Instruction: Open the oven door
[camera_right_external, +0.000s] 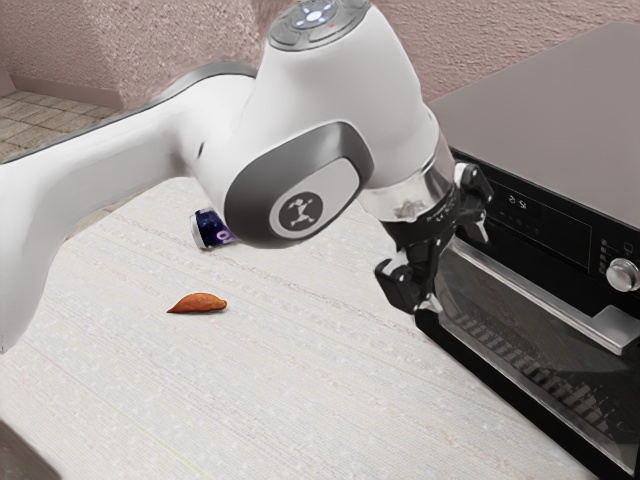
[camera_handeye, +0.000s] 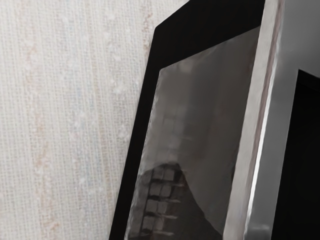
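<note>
At the far end of the oven's front, my gripper (camera_right_external: 459, 270) is open, one finger standing over the table side and the other close to the control panel. The silver handle (camera_right_external: 560, 295) runs along the upper part of the oven door (camera_right_external: 530, 350), which looks closed in the exterior view. My hand hides the handle's far end, so contact there cannot be told. In the wrist view the handle (camera_handeye: 252, 120) crosses as a pale bar beside the dark door glass (camera_handeye: 200, 100).
The oven body (camera_right_external: 560, 120) fills the exterior view's right side, with a round knob (camera_right_external: 623, 275) on its panel. On the pale table (camera_right_external: 250, 400) lie an orange-brown sweet potato (camera_right_external: 198, 303) and a dark purple can (camera_right_external: 212, 229) near the arm.
</note>
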